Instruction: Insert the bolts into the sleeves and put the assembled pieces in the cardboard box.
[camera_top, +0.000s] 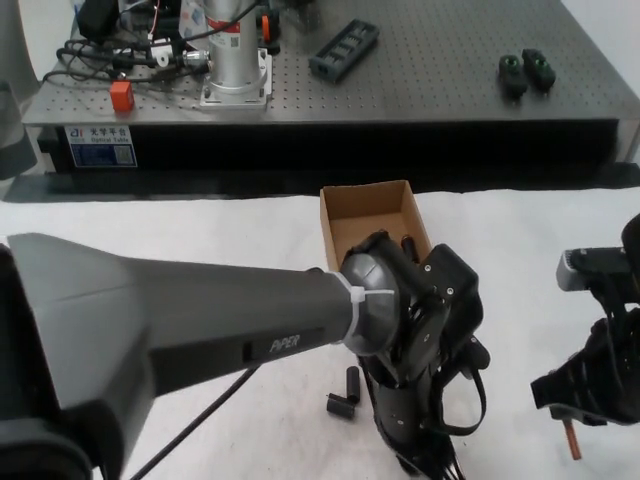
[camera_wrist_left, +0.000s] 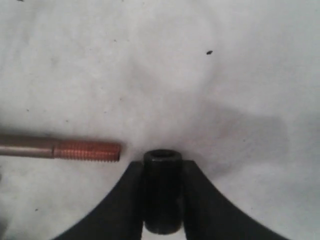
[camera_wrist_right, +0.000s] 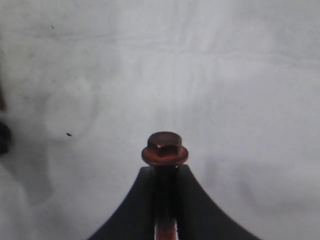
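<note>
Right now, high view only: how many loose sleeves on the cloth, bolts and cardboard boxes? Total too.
Loose sleeves: 2
Bolts: 1
Cardboard boxes: 1
Total: 4

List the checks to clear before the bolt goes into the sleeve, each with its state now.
1. Sleeve held by the left gripper: ok, fingers shut on it.
2. Bolt held by the right gripper: ok, head clear of the fingertips.
3. Sleeve mouth open: ok, the bore shows dark and unblocked.
4. Bolt lined up with the bore: not ok; a threaded tip sits beside the mouth, not in it.
5. That tip belongs to the held bolt: no.
6. Box open for the drop: ok.
</note>
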